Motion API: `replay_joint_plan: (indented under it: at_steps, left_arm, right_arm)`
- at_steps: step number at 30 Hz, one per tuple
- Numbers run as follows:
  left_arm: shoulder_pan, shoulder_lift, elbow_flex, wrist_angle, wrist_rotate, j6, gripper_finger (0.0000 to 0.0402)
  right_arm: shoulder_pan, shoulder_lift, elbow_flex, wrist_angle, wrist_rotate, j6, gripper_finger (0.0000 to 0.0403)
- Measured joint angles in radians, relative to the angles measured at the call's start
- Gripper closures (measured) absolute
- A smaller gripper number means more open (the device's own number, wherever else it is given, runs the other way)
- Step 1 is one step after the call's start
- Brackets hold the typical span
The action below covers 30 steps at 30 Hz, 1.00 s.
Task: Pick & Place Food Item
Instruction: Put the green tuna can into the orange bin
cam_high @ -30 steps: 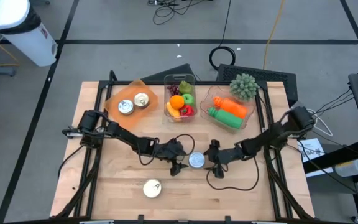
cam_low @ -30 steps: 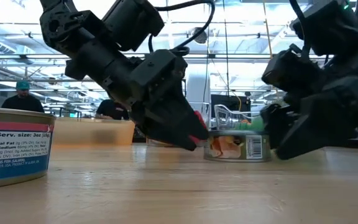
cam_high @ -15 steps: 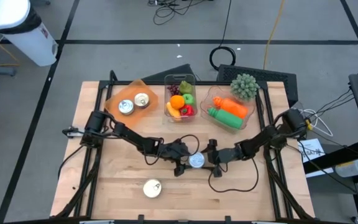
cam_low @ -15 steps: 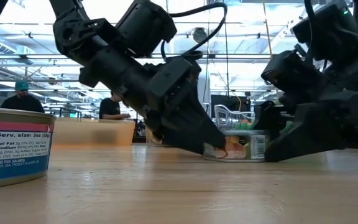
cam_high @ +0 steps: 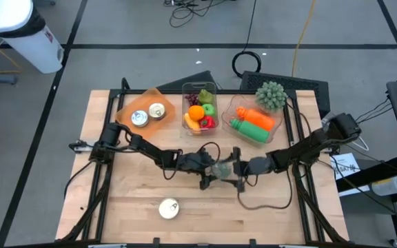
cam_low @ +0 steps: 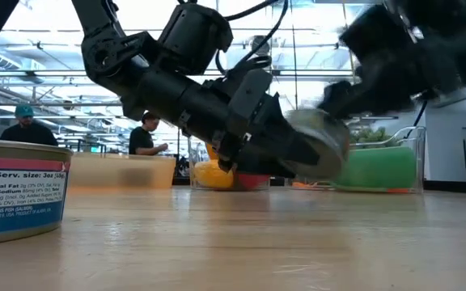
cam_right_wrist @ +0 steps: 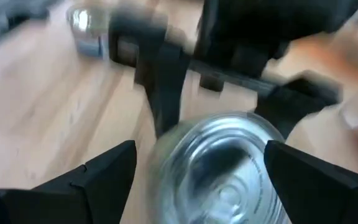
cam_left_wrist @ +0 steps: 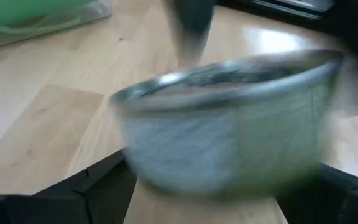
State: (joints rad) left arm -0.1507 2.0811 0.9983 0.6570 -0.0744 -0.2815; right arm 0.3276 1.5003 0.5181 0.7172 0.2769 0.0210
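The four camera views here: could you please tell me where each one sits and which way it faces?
High view: overhead, looking straight down; both arms meet at the can.
Low view: table height, looking level across; both arms lift the can off the table.
Left wrist view: on the left arm, facing the can between its fingers.
Right wrist view: on the right arm, facing the can.
Every view shows the can.

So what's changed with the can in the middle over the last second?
The can has come up off the table, tilted, held between the left gripper and the right gripper, which closed in from either side. A second ago it sat flat on the wood. The second can near the front edge and the food bins have not moved.
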Motion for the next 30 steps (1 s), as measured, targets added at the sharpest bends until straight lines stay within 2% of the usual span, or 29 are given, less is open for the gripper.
replay_joint_plan:
  at_steps: [4,9,15,22,26,30]
  left_arm:
    - [0.012,0.001,-0.002,0.053,0.011,0.003,0.006]
    - [0.028,-0.002,-0.002,0.057,0.018,0.007,0.006]
    - [0.035,-0.002,-0.003,0.055,0.021,0.007,0.006]
    - [0.034,-0.002,-0.004,0.052,0.021,0.011,0.006]
    - [0.034,-0.003,-0.004,0.049,0.022,0.011,0.006]
    - [0.034,-0.003,-0.004,0.047,0.022,0.014,0.006]
  right_arm:
    - [-0.006,-0.004,0.001,-0.03,-0.009,-0.017,0.007]
    - [-0.007,0.003,-0.006,-0.114,-0.011,0.036,0.007]
    - [0.007,0.002,-0.004,-0.178,0.042,0.052,0.007]
    - [0.008,-0.011,-0.003,-0.295,0.041,0.172,0.0074]
    - [0.008,-0.011,-0.004,-0.363,0.032,0.226,0.0121]
    - [0.01,-0.014,-0.005,-0.373,0.031,0.257,0.022]
